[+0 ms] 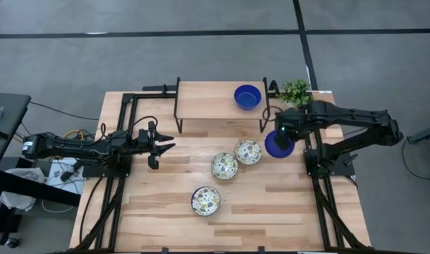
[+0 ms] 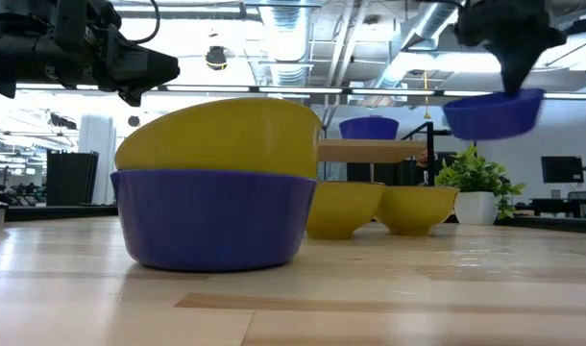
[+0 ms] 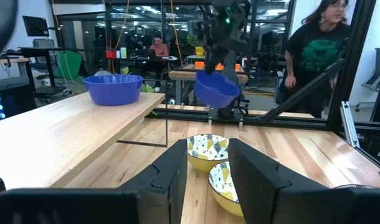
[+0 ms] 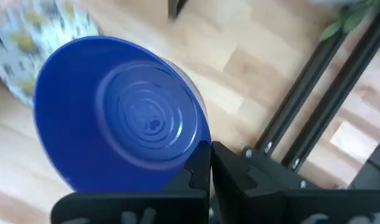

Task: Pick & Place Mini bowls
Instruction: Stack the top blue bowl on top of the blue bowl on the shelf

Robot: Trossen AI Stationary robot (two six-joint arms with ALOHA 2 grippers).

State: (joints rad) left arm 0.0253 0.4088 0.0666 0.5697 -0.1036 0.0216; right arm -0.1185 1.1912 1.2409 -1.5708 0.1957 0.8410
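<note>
1. The wooden desk (image 1: 166, 204) carries everything, with a raised wooden shelf (image 1: 208, 102) on black legs along its far side.
2. My right arm reaches in from the right side of the desk, and my left arm lies low along the left side.
3. My right end effector (image 1: 280, 134) is clamped on the rim of a blue mini bowl (image 1: 278, 144), holding it in the air off the desk, just beside the shelf's right end; in the right wrist view my fingers pinch the rim of that bowl (image 4: 121, 115).
4. My left end effector (image 1: 158, 144) hovers over the left part of the desk with its fingers (image 3: 171, 171) spread apart and nothing between them, well apart from the bowls.
5. A second blue mini bowl (image 1: 247, 97) sits upright on the shelf near its right end.
6. Two floral mini bowls stand on the desk near its middle, one (image 1: 248, 152) just beside the other (image 1: 224, 166), close to the bowl I hold.
7. A third floral mini bowl (image 1: 206, 200) sits stacked in another blue mini bowl, nearer the front edge.
8. A small green plant (image 1: 296, 92) stands at the far right corner.
</note>
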